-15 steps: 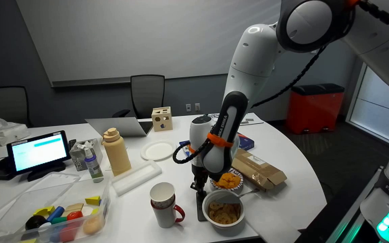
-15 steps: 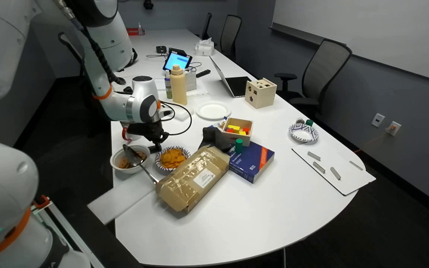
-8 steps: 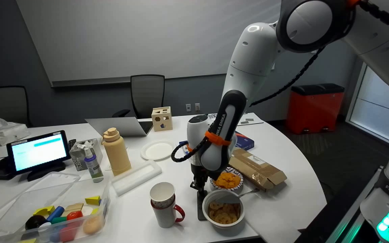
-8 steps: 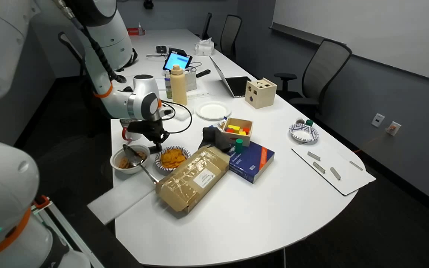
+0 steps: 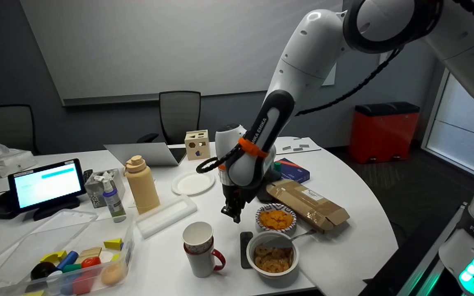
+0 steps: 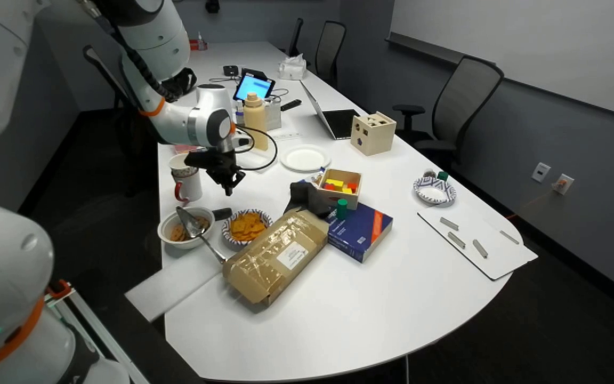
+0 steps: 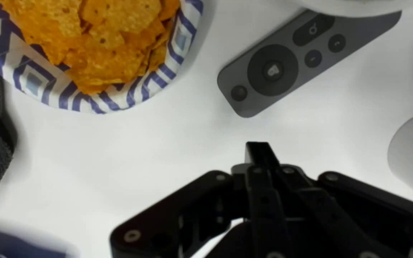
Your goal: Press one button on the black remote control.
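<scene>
The black remote control (image 7: 299,53) lies flat on the white table, its round pad and several buttons facing up. A white bowl covers part of its far end in the wrist view. In an exterior view the remote (image 5: 245,251) lies between the mug and the white bowl. In an exterior view only a short end of the remote (image 6: 223,213) shows. My gripper (image 7: 258,147) is shut and empty, fingertips together. It hangs above the table, apart from the remote and off its near end. The gripper shows in both exterior views (image 5: 235,219) (image 6: 228,190).
A white bowl of cookies (image 5: 254,265) with a spoon touches or overlaps the remote's side. A patterned bowl of chips (image 5: 260,226), stacked cups with a red-handled mug (image 5: 201,261) and a cardboard box (image 5: 311,203) stand close by. Another dark remote (image 6: 291,105) lies near the tablet.
My gripper has risen off the remote and moved back away from its end. The remote's near end, hidden behind the fingers before, now shows. The table objects have not moved.
</scene>
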Controlling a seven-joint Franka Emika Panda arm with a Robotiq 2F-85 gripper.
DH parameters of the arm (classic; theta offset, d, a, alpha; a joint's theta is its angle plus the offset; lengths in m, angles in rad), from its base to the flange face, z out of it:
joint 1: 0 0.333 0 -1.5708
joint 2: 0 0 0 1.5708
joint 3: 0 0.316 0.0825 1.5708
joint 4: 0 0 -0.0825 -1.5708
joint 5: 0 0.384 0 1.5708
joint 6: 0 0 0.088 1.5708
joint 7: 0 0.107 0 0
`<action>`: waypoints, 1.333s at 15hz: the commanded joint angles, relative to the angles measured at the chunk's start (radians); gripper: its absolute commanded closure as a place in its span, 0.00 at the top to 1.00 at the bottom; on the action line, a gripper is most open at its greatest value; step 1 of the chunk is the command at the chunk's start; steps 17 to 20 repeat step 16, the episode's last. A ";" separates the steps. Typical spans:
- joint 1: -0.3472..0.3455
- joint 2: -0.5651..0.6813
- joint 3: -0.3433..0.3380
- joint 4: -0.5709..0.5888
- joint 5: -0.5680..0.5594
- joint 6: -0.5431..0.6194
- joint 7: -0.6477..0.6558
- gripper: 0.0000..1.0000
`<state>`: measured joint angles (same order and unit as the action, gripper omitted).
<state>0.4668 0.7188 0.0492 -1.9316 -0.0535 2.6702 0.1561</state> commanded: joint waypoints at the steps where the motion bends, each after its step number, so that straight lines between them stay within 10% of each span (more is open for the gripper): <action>1: -0.022 -0.066 0.023 0.005 -0.008 -0.081 0.039 0.34; 10: -0.032 -0.161 0.031 0.002 -0.012 -0.215 0.105 1.00; 20: -0.033 -0.175 0.035 0.002 -0.018 -0.238 0.129 1.00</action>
